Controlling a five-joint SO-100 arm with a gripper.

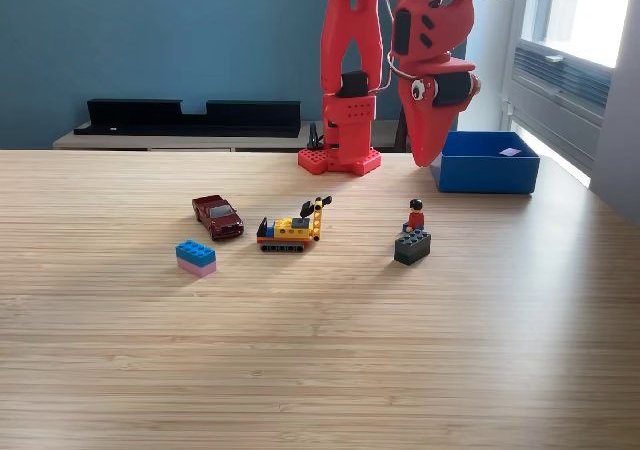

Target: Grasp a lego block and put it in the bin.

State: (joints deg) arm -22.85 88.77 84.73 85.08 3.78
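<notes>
One exterior view only, set low at the near edge of the worktop [320, 370], facing me head-on across its full width toward the blue wall [150, 40]. Medium distance; my upper arm was cropped off the top. No second view shared.

We see a light wooden table [320, 370] filling the lower frame. On it, left of centre, sit a dark red toy car [218, 216] and a blue-and-pink block [196, 258]; at centre a yellow tracked vehicle [291, 228]; right of centre a figure behind a dark block [413, 238]. At upper right rests the blue bin [487, 162], and at upper centre the red arm base [340, 159].
</notes>
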